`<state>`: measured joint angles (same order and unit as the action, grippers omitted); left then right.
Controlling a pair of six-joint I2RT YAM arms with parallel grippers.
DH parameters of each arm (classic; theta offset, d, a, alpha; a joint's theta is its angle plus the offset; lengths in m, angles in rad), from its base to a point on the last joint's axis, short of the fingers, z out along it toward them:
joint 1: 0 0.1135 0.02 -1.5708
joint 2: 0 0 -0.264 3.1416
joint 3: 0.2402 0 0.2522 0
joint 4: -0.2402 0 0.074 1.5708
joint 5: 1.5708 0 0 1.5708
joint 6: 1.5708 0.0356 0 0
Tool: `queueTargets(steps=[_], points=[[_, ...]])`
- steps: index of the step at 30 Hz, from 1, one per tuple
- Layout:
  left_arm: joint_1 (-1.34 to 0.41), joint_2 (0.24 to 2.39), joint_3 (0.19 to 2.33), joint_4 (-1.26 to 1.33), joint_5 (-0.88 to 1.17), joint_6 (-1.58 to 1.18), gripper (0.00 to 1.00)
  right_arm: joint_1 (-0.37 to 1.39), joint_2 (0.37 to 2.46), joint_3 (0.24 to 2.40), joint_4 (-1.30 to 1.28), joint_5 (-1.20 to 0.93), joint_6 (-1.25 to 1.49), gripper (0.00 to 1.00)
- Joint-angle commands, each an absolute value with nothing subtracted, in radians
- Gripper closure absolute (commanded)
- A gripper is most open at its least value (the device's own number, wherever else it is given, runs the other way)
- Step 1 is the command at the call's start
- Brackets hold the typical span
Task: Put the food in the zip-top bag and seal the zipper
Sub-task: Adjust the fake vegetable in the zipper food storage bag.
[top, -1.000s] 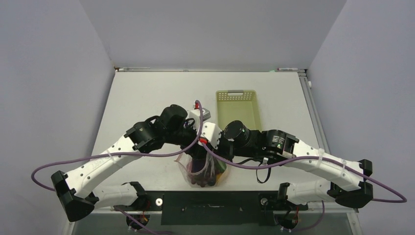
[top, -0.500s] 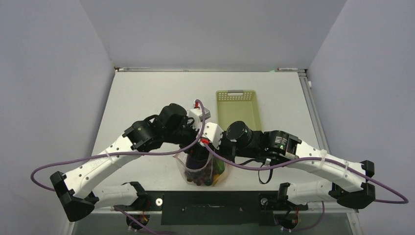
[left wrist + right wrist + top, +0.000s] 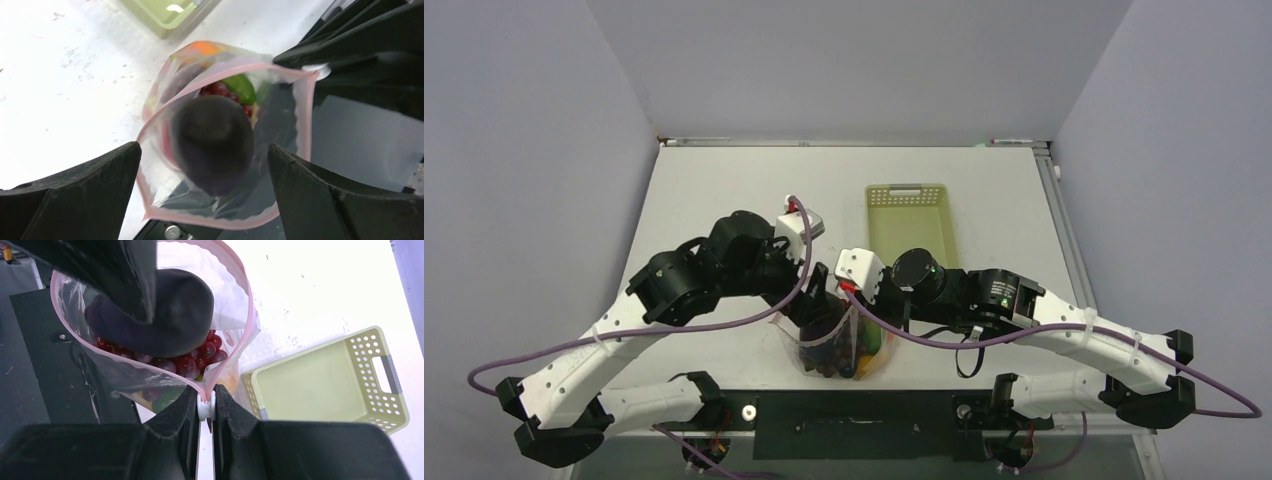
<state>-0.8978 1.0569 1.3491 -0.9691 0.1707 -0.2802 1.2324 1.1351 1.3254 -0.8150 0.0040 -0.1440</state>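
The zip-top bag (image 3: 836, 348) stands upright near the table's front edge, its mouth wide open. A purple eggplant (image 3: 212, 142) sits in the mouth on top of dark red grapes (image 3: 196, 361), a green piece (image 3: 241, 88) and an orange piece (image 3: 205, 47). My left gripper (image 3: 204, 148) hangs open just above the mouth, both fingers well apart from the eggplant. My right gripper (image 3: 206, 405) is shut on the white slider (image 3: 206, 409) at one end of the pink zipper (image 3: 235, 270).
A pale green slatted basket (image 3: 909, 222) lies empty behind the bag, right beside it in the right wrist view (image 3: 320, 385). The black base plate (image 3: 854, 412) runs along the near edge directly in front of the bag.
My left gripper has opened fully, let go of the eggplant and drawn back to the left. The eggplant now rests in the bag's mouth. The right gripper has kept its hold.
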Motion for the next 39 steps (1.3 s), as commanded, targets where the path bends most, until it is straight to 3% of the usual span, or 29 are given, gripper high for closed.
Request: queueTargets(steps=[1,10,19,30,35,39], points=[[-0.9,0.982,1.379,-1.052,0.044,-0.294,0.04,1.241,1.098,1.33,-0.742,0.043,-0.129,0.93],[-0.898,0.816,1.2,-1.058,-0.046,-0.409,0.04,1.241,1.101,1.322,-0.734,0.043,-0.122,0.93],[-0.834,0.806,1.103,-0.989,-0.023,-0.418,0.03,1.241,1.103,1.323,-0.735,0.038,-0.111,0.93],[-0.681,0.786,1.004,-0.893,0.358,-0.377,0.46,1.24,1.1,1.322,-0.739,0.041,-0.101,0.92],[-0.68,0.782,0.98,-0.887,0.427,-0.383,0.99,1.241,1.104,1.327,-0.724,0.045,-0.1,0.92],[-0.681,0.792,1.044,-0.924,0.391,-0.372,1.0,1.241,1.104,1.327,-0.699,0.061,-0.099,0.92]])
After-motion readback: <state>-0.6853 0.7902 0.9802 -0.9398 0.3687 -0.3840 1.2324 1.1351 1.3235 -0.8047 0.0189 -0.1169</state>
